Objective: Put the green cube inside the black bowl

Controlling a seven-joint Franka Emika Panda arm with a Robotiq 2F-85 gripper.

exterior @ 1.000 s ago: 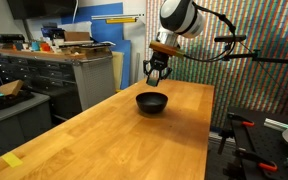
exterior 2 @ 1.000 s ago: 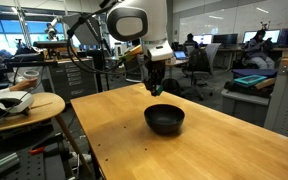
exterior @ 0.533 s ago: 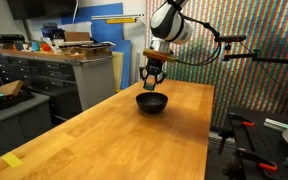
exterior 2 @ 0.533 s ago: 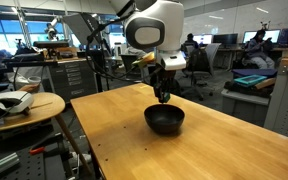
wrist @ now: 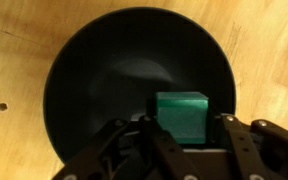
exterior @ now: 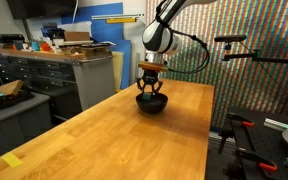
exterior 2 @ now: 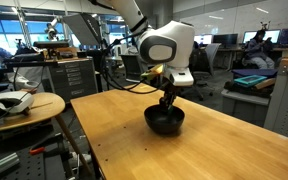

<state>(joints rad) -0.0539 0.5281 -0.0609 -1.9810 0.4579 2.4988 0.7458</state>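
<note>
The black bowl (exterior: 151,104) sits on the wooden table near its far end, also in the other exterior view (exterior 2: 164,122). In the wrist view the bowl (wrist: 104,70) fills most of the frame. My gripper (wrist: 182,122) is shut on the green cube (wrist: 181,112) and holds it just above the bowl's inside. In both exterior views the gripper (exterior: 151,92) (exterior 2: 168,104) hangs straight down into the bowl's rim; the cube shows between the fingers in the first.
The wooden table (exterior: 104,140) stretches toward the camera. A yellow tag (exterior: 12,160) lies at its near corner. Cabinets with clutter (exterior: 44,60) stand beside it. A round side table (exterior 2: 19,105) stands beside it.
The arm has moved over the bowl and come down, so the gripper with the cube now sits at the bowl's rim instead of above and behind it.
</note>
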